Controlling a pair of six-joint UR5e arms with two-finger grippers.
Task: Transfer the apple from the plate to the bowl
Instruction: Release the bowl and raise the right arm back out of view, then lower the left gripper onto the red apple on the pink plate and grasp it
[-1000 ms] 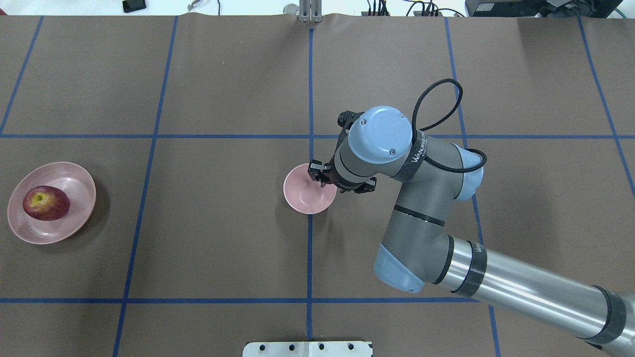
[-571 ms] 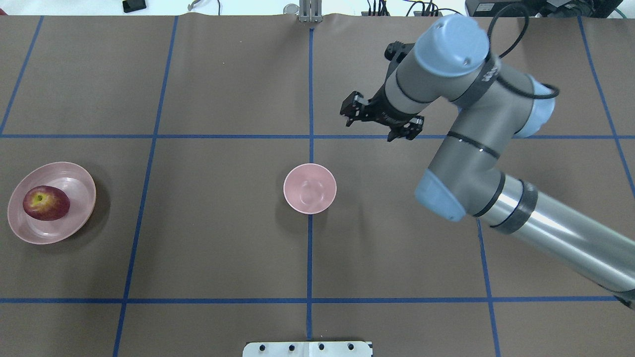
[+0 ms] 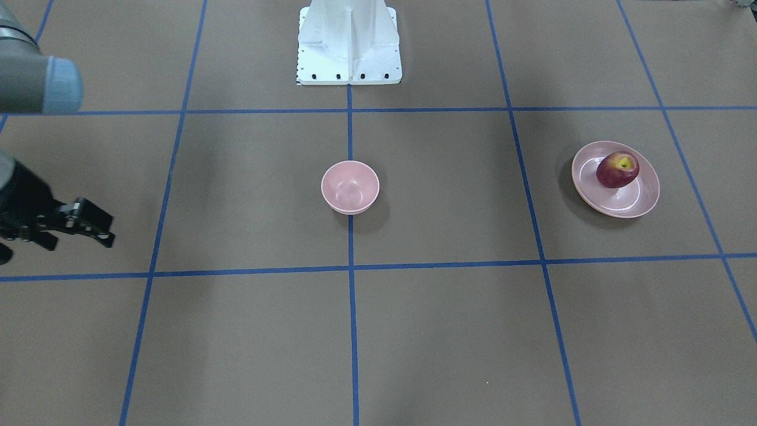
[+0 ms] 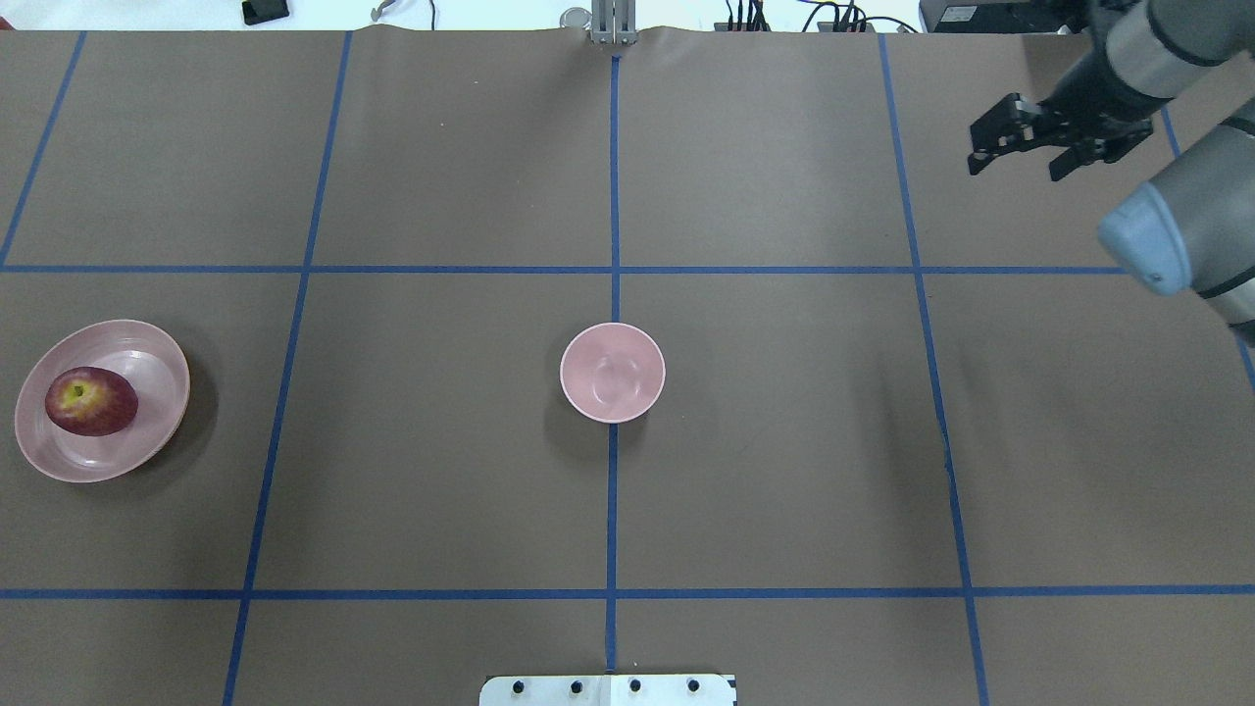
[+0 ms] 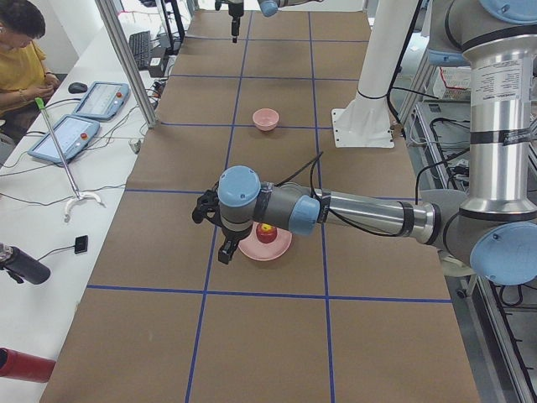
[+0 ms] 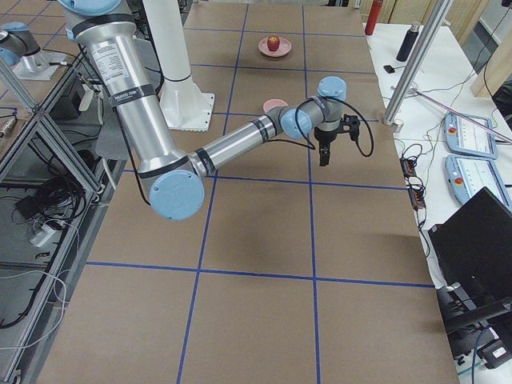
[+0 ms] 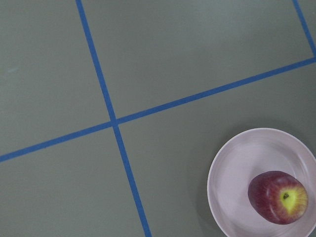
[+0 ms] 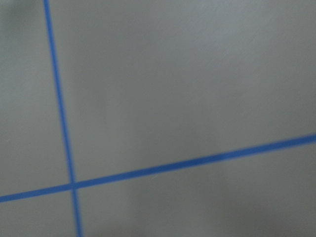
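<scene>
The apple (image 4: 90, 400), dark red with a yellow-green patch, lies on the pale pink plate (image 4: 147, 353) at the table's far left. The left wrist view shows the apple (image 7: 277, 197) and plate (image 7: 237, 173) at its lower right from above, with no fingers in it. My left gripper (image 5: 214, 231) shows only in the exterior left view, hovering near the plate; it is open. The empty pink bowl (image 4: 613, 373) stands at the table's centre. My right gripper (image 4: 1015, 162) is open and empty, raised over the far right of the table, well away from the bowl.
The robot's white base (image 3: 349, 41) stands at the table's near edge, in line with the bowl. Blue tape lines grid the brown table. A metal post (image 4: 611, 25) stands at the far edge. An operator (image 5: 21, 42) sits beside the table.
My right gripper, open, has lifted away from the bowl's rim and swung to the far right of the table. The bowl, plate and apple have not moved.
</scene>
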